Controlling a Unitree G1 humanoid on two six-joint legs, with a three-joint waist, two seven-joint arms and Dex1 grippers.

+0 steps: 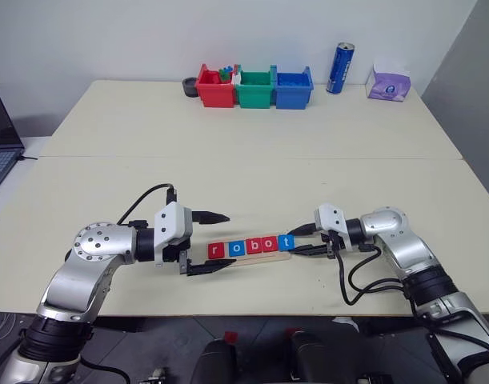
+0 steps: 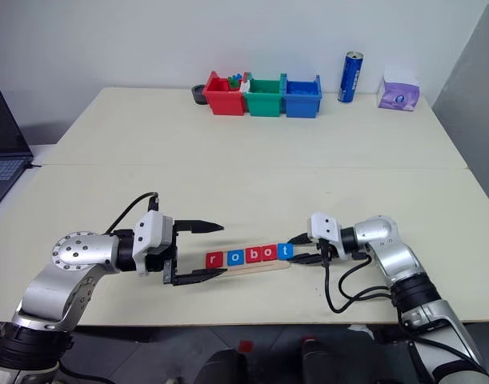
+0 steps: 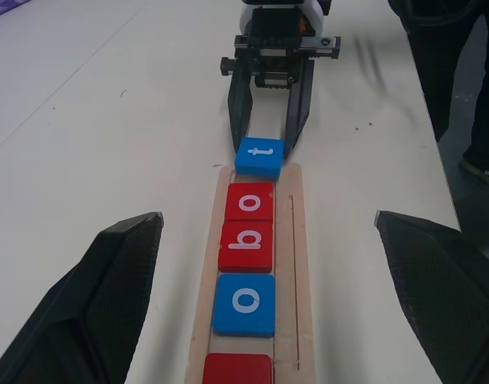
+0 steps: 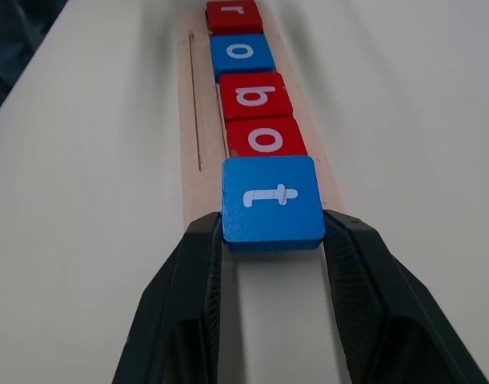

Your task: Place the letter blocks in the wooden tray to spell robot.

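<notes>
Five blocks (image 1: 250,246) (r, o, b, o, t) line the tray (image 3: 298,264). Right gripper (image 4: 272,240) pinches blue t (image 4: 271,202); left gripper (image 1: 214,242) gapes wide, empty.

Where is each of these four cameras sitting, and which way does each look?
Left eye and right eye views: on the head, looking forward and down over the table; both arms show, the left gripper open.
Left wrist view: on the left wrist, looking along the wooden tray; its own two black fingers rise from below.
Right wrist view: on the right wrist, looking back along the tray; its fingers clamp the blue t block.
Shared: both wrist views show the letter blocks from opposite ends; the left wrist view also shows the right gripper.
</notes>
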